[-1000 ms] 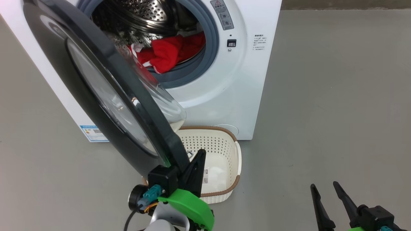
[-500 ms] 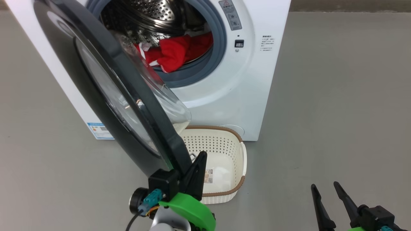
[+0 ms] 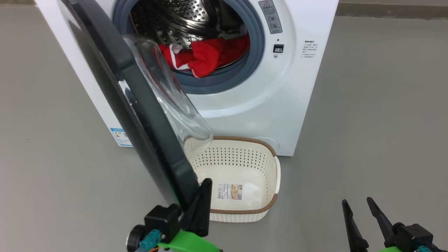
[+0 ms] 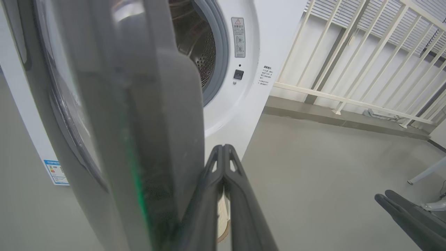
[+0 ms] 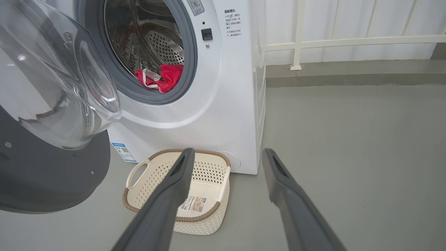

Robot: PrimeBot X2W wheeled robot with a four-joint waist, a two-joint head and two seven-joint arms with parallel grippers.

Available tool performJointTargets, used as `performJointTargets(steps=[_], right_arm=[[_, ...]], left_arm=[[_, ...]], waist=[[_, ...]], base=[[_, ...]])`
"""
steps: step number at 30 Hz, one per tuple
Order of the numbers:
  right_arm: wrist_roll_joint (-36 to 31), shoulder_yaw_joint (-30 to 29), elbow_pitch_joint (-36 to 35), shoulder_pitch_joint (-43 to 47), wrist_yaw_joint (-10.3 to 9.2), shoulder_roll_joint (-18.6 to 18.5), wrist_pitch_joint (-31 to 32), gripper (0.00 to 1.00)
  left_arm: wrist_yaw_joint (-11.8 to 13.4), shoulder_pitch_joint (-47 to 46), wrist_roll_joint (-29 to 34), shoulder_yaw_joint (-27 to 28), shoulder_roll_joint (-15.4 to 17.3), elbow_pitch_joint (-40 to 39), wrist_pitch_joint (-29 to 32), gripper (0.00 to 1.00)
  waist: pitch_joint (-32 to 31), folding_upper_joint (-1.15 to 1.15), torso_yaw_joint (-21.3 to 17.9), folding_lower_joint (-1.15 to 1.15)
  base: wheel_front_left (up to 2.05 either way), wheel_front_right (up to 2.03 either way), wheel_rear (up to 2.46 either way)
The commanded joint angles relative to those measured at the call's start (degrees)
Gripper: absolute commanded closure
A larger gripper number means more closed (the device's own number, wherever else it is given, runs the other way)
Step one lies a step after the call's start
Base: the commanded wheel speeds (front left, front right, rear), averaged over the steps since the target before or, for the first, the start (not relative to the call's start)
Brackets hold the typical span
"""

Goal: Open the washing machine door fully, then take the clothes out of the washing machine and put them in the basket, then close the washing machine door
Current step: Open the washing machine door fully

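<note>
The white washing machine stands with its black-rimmed door swung out towards me, glass porthole bulging inward. Red clothes with white trim lie at the drum's front lip, also in the right wrist view. The cream basket sits on the floor below the opening, with just a label in it. My left gripper is shut, its fingers pressed together against the inner side of the door's lower edge. My right gripper hangs open and empty at the lower right, fingers apart.
Grey floor lies to the right of the machine. Behind it a low curb carries a white railing. The basket's brown rim lies close under the door's glass bulge. A blue label marks the machine's lower left corner.
The door has swung wider open, now nearly edge-on to the head view, with my shut left gripper following it down and left. The head camera has shifted. The right gripper has stayed put.
</note>
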Motion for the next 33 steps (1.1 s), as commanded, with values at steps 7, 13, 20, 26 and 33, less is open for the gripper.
performJointTargets(steps=[7,13,20,26,33], right_arm=[[-0.4,1.2,-0.9,-1.7,0.20,-0.8,-0.4,0.00],[-0.4,1.2,-1.0,-1.6,0.20,-0.8,-0.4,0.00],[-0.4,1.1,-1.1,-1.8,0.20,-0.8,-0.4,0.00],[-0.5,0.9,-1.2,-2.1,0.20,-0.8,-0.4,0.00],[-0.7,0.5,-1.3,-2.6,0.20,-0.8,-0.4,0.00]], left_arm=[[3.4,2.2,0.8,4.4,3.9,-5.2,0.1,1.00],[5.0,4.3,0.7,5.3,6.2,-7.4,1.5,1.00],[6.9,6.1,0.0,7.4,7.6,-8.4,1.6,1.00],[8.6,7.8,-1.0,10.4,8.7,-8.8,0.6,1.00],[10.4,9.7,-2.0,14.6,9.9,-9.5,-0.9,1.00]], waist=[[-0.9,0.00,1.2,0.00],[-1.0,0.00,2.1,0.00],[-0.5,0.00,2.7,0.00],[0.1,0.00,3.2,0.00],[1.0,0.00,4.1,0.00]], base=[[0.00,0.00,0.00],[0.00,0.00,0.00],[0.00,0.00,0.00],[0.00,0.00,0.00],[0.00,0.00,0.00]])
